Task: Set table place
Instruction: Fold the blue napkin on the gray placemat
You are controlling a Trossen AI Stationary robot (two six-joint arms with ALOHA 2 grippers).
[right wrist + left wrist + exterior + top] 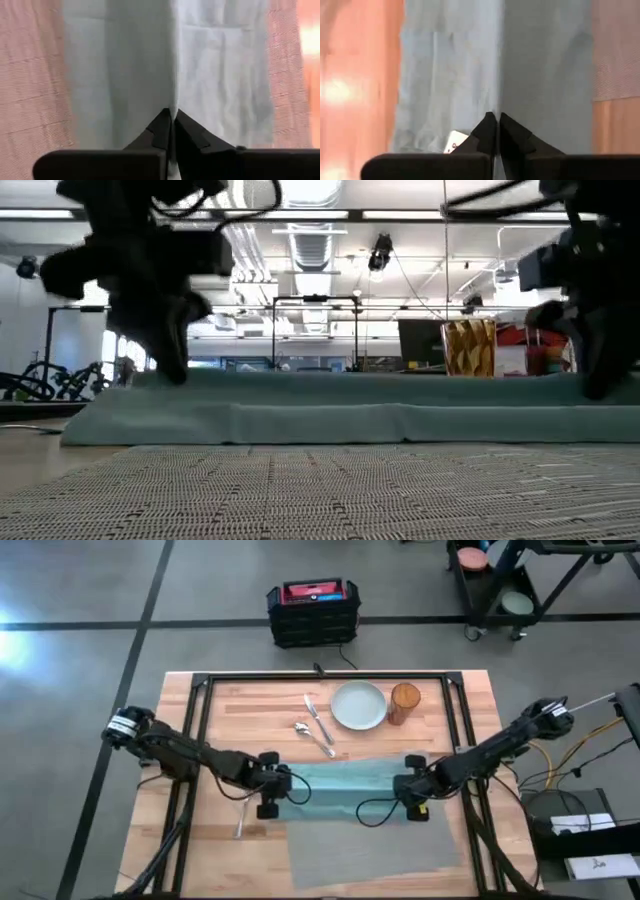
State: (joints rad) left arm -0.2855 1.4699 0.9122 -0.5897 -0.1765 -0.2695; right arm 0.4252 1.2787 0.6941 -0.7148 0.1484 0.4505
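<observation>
Two grippers clamped on one teal napkin (345,783), at opposite ends of its fold.

Nearest the table's front edge, grey placemat (375,840) lying flat on the table (480,710), long axis left to right, its far part under the napkin. Next, napkin stretched across the middle, long axis running from left gripper (283,783) to right gripper (402,787); left wrist view: fingers (487,131) pressed together on the crease; right wrist view: fingers (162,127) likewise pinched shut on the fold. Fork (240,823) on bare wood just beside the left gripper. Farther back: spoon (313,737) and knife (318,721) side by side, angled; then plate (358,705), nothing on it; amber glass (404,703) upright just beside it. Beyond the table, black crate (313,613) on the floor, something red inside.
</observation>
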